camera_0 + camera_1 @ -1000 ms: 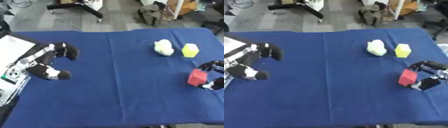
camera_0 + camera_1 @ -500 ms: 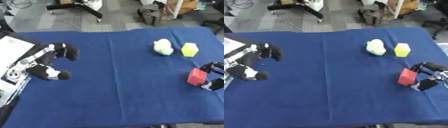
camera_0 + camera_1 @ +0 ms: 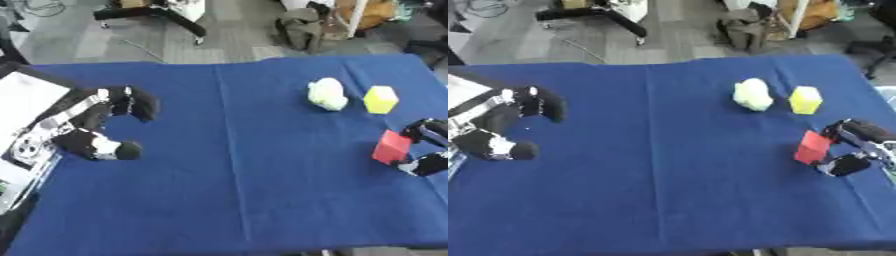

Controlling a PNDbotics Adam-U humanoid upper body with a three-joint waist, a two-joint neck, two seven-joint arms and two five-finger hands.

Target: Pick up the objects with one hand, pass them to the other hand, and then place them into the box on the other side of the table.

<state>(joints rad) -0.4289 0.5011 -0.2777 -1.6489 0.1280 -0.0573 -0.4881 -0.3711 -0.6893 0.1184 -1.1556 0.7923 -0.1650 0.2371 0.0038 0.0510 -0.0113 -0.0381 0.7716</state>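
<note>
On the blue table (image 3: 262,190), the right hand (image 3: 852,148) sat at the right edge with fingers and thumb curled around the red block (image 3: 811,147) — its wrist cut off by the frame. At the left edge the left hand (image 3: 98,125) hovered, fingers curled and holding nothing. Farther back lay a pale green object (image 3: 752,94) and, just beside it, a yellow block (image 3: 804,100). The left hand's white casing (image 3: 26,102) showed only partly at far left.

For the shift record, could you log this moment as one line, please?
right hand: shut on red block | left hand: empty, curled | pale lump, yellow block: on table
</note>
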